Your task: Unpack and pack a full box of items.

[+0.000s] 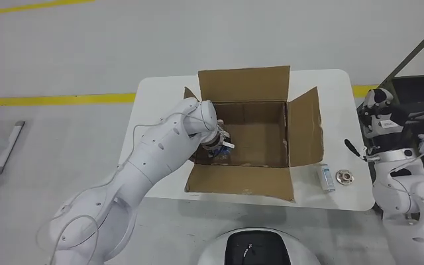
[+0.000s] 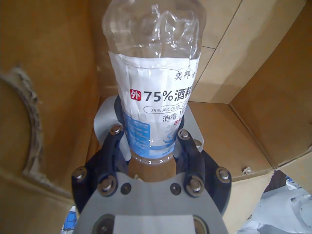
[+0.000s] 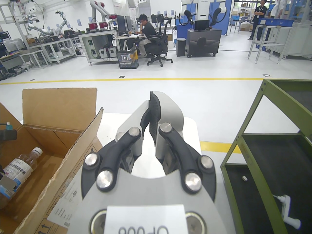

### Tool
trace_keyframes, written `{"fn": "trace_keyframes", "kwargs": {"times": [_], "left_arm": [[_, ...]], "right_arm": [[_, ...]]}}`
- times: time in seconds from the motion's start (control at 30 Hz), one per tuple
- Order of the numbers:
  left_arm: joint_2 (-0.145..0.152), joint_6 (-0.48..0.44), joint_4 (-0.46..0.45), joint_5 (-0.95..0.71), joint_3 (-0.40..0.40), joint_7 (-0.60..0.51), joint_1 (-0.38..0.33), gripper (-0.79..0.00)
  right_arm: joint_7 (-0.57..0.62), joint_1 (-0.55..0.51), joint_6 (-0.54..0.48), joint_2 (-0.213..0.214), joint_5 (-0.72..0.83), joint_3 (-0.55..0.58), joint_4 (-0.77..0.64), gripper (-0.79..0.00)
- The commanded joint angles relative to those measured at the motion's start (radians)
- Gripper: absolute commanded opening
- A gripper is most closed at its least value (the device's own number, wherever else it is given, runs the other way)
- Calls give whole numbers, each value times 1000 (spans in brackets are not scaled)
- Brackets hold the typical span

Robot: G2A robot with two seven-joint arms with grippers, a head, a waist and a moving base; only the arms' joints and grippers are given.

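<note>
An open cardboard box [image 1: 305, 126] stands in the middle of the white table [image 1: 159, 93]. My left gripper [image 1: 222, 147] is inside the box at its left wall, shut on a clear plastic bottle [image 2: 156, 49] with a white and blue label. The jaws clamp the labelled lower part, and the left gripper [image 2: 151, 127] holds the bottle just above the box floor [image 2: 231, 135]. The same bottle [image 3: 18, 169] is held tilted in the box [image 3: 61, 103] as the right wrist view has it. My right gripper [image 3: 152, 115] is shut on nothing, above the table's right end.
A small white bottle [image 1: 326, 177] and a round metal-looking ring [image 1: 343, 176] lie on the table right of the box. A green cart [image 3: 268, 147] with black shelves stands off the right end. The box flaps stick out on all sides.
</note>
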Motion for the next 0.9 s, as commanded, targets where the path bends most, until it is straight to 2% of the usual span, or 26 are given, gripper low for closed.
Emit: {"fn": "trace_keyframes", "kwargs": {"times": [0.0,0.07,0.1,0.13,0.4,0.57,0.73,0.87], "left_arm": [[-5,-1,11,10,0,-1,0,-653],[-10,-9,21,2,0,-9,0,-520],[-13,-10,25,3,0,-10,-1,-416],[-15,-11,30,3,0,-11,-1,-6],[-26,-15,48,-11,0,-16,-12,0],[-20,-7,24,-36,0,-7,-36,0],[5,3,-26,-53,0,3,-73,0],[43,28,-106,-69,0,28,-122,0]], "right_arm": [[-1,-1,1,0,0,0,-1,-785],[-2,-3,3,1,0,1,-2,-785],[-1,-5,3,1,1,1,-3,-785],[0,-6,4,1,2,1,-4,-785],[3,-13,8,3,2,2,-11,-785],[3,-15,9,4,3,0,-15,-785],[8,-16,8,5,2,-4,-18,-785],[12,-15,6,6,1,-6,-19,-785]]}}
